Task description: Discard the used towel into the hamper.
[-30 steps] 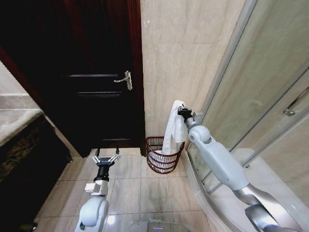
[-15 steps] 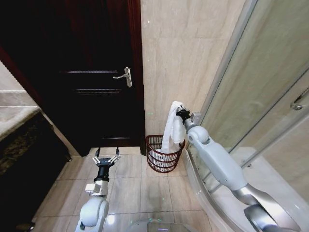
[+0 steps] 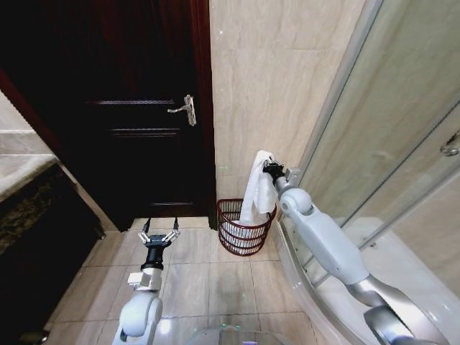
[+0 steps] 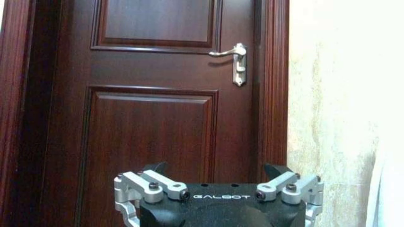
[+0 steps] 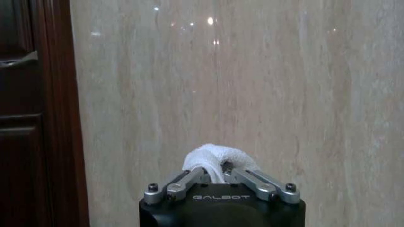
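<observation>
A white towel [image 3: 256, 188] hangs from my right gripper [image 3: 268, 169], which is shut on its top fold. The cloth drops straight down, and its lower end reaches inside the hamper [image 3: 244, 228], a small dark red wire basket on the floor against the beige wall. In the right wrist view the towel [image 5: 215, 158] bulges between the closed fingers of the right gripper [image 5: 219, 171]. My left gripper [image 3: 159, 231] is held low over the floor tiles in front of the door, open with nothing in it; the left wrist view shows its spread fingers [image 4: 151, 182].
A dark wooden door [image 3: 136, 122] with a silver handle [image 3: 184, 108] stands left of the hamper. A curved glass shower enclosure [image 3: 374, 165] rises at the right, its base beside the basket. A dark counter [image 3: 29, 215] runs along the left. Open floor tiles lie before the door.
The whole view has shifted slightly, so the camera moved. The towel hangs a little lower into the hamper. The left arm has not moved.
</observation>
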{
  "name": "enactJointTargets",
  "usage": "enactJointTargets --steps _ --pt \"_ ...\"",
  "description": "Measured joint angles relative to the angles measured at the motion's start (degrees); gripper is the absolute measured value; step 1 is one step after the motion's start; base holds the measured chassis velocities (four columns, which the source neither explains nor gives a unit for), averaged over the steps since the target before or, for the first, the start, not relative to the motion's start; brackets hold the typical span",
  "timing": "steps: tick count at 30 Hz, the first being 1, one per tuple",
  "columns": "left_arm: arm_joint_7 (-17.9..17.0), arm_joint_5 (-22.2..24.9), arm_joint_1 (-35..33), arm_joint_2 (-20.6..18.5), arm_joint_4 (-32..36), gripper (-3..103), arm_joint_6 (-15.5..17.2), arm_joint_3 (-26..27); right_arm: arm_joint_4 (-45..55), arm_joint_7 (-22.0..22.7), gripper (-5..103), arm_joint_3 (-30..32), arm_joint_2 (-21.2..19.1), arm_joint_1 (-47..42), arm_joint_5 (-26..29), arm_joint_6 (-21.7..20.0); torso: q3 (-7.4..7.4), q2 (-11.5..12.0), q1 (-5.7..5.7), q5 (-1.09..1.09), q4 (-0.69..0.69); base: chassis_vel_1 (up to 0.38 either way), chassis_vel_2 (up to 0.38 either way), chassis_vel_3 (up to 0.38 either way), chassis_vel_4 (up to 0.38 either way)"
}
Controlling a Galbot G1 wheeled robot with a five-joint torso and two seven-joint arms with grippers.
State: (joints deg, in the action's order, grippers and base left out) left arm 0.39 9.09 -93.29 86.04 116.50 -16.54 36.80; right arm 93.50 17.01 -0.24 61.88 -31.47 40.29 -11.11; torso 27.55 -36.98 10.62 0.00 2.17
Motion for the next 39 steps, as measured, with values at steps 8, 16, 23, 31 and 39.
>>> enactJointTargets --steps 8,16,23,31,39 --pt "0.0 0.0 -0.3 0.0 0.0 100 0.0 0.0 0.8 0.0 7 -0.2 -0.4 -0.9 -0.1 0.0 -1.07 1.9 -0.81 0.0 0.0 0.0 0.0 0.0 0.0" --pt "0.0 -0.1 -0.8 -0.1 0.1 100 -0.3 0.2 1.2 0.0 7 -1.0 -0.6 -1.2 -0.2 -0.1 -2.15 3.8 -1.64 0.0 0.0 0.0 0.0 0.0 0.0" --pt "0.5 -0.1 -1.1 -0.1 0.0 100 -0.6 0.3 1.5 0.3 7 -1.7 -0.4 -1.2 -0.5 -0.1 -3.18 5.5 -2.29 0.0 0.0 0.0 0.0 0.0 0.0" --pt "0.6 0.0 -1.0 0.0 0.0 100 -0.6 0.2 1.7 0.4 7 -1.8 -0.4 -1.2 -0.5 -0.1 -4.31 7.3 -2.99 0.0 0.0 0.0 0.0 0.0 0.0" --pt "0.6 0.1 -1.0 0.0 -0.5 100 -0.9 0.2 2.1 0.4 7 -2.1 -0.3 -1.5 -0.8 -0.1 -5.58 9.4 -3.83 0.0 0.0 0.0 0.0 0.0 0.0"
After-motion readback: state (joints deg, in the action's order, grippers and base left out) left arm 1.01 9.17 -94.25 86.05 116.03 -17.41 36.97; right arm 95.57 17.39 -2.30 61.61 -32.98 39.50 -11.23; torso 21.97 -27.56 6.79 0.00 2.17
